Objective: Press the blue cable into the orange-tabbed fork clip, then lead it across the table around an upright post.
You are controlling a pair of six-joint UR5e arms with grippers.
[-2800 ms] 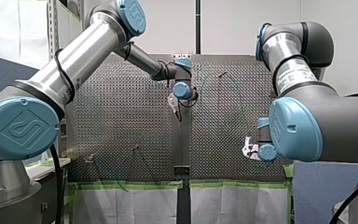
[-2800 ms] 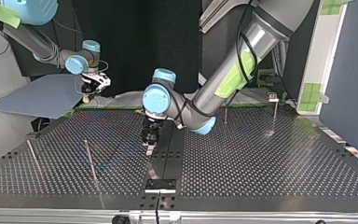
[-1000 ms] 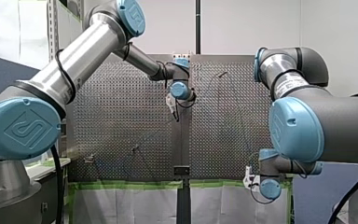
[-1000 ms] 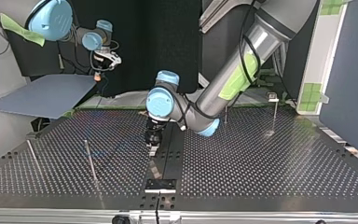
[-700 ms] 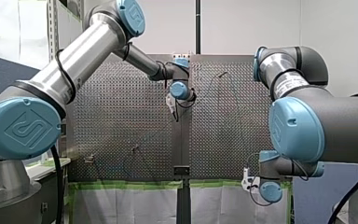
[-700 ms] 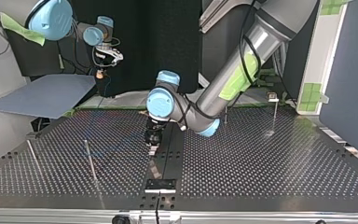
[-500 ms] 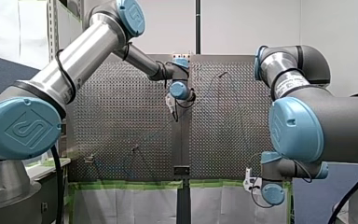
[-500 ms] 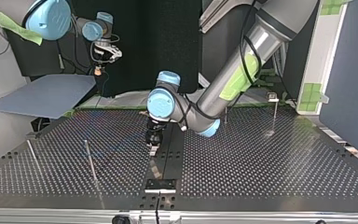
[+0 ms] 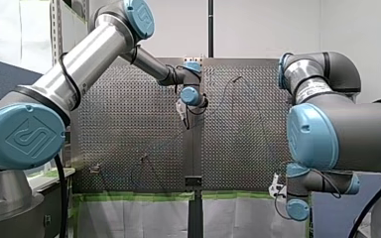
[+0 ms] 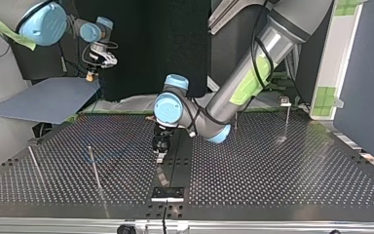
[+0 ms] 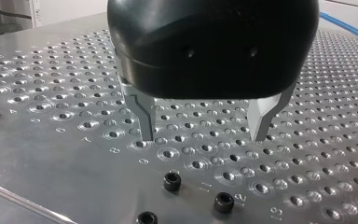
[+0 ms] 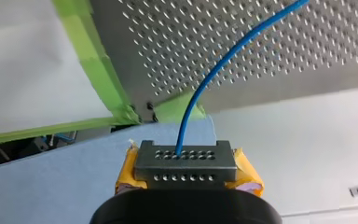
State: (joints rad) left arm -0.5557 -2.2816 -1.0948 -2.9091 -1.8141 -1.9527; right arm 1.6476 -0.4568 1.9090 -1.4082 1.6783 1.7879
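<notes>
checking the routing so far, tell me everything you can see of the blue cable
The blue cable is thin, smooth, bright blue, plastic-sheathed by its look. My right gripper, yellow-padded, pinches it beyond the edge of the perforated table. From there it runs in a free curve over the holes; its far end is out of view.

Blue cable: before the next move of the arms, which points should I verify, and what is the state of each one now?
1. Blue cable gripped by my right gripper: ok, it comes out between the yellow pads.
2. That gripper above the table: not ok, it hangs beyond the table's edge, by a blue sheet.
3. My left gripper free: ok, open, nothing between its fingers.
4. Cable seated in the fork clip: cannot tell, no view shows the clip clearly.
5. Upright posts standing: ok, two at the top view's left.
</notes>
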